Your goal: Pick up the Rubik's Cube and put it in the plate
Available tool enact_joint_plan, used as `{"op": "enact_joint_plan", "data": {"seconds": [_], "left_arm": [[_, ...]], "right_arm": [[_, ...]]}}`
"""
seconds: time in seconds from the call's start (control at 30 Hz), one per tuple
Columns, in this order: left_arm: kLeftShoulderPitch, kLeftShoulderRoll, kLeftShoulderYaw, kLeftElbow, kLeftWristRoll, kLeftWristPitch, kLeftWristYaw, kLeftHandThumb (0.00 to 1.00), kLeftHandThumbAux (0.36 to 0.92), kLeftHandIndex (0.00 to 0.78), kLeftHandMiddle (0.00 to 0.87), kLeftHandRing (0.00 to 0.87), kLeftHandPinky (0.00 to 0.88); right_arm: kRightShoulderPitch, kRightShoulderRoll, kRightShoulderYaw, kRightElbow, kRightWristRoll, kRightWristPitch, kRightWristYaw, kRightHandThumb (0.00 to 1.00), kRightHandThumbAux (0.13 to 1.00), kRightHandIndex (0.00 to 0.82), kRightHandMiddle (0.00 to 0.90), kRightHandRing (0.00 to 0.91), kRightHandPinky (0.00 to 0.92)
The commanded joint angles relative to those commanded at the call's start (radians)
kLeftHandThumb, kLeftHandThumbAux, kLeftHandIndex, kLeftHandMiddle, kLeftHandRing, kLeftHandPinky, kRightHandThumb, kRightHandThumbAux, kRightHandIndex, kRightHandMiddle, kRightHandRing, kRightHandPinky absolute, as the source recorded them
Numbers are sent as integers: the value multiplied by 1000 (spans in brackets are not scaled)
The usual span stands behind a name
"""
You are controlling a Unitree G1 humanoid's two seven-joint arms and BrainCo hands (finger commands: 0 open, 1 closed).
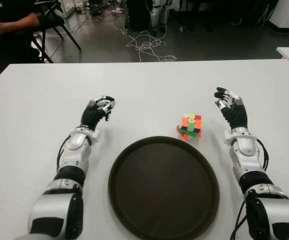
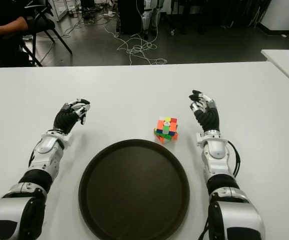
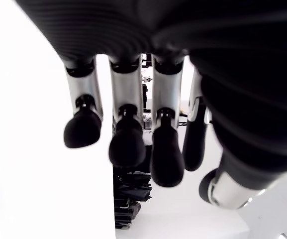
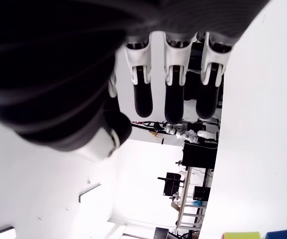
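Plate [image 1: 134, 210] rim nearly touches cube [image 1: 190, 125]; left hand [image 1: 98, 111], right hand [image 1: 230, 106] spread, empty

Dim, soft overhead light; blown-out wrist views

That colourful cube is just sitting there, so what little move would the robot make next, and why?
Probably the right robot hand should shift toward the cube. The cube sits on the table just beyond the plate, untouched, and that hand is nearer to it, with fingers relaxed and holding nothing. The left robot hand shows farther off, left of the plate.
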Motion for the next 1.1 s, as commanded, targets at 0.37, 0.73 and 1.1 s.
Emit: {"op": "enact_joint_plan", "data": {"seconds": [0.37,0.73,1.1], "left_arm": [[-1,-3,3,0,-5,4,0,683,721,431,740,755,763],[-2,-5,5,2,-5,4,2,683,722,431,739,755,768],[-1,-5,2,1,-2,2,6,683,722,430,734,753,765]], "right_arm": [[2,-12,13,5,-21,-7,-4,699,728,414,128,113,121],[15,-27,42,-11,-77,-35,-37,697,727,414,47,12,21],[21,-26,46,-24,-73,-49,-6,697,728,414,5,0,0]]}}
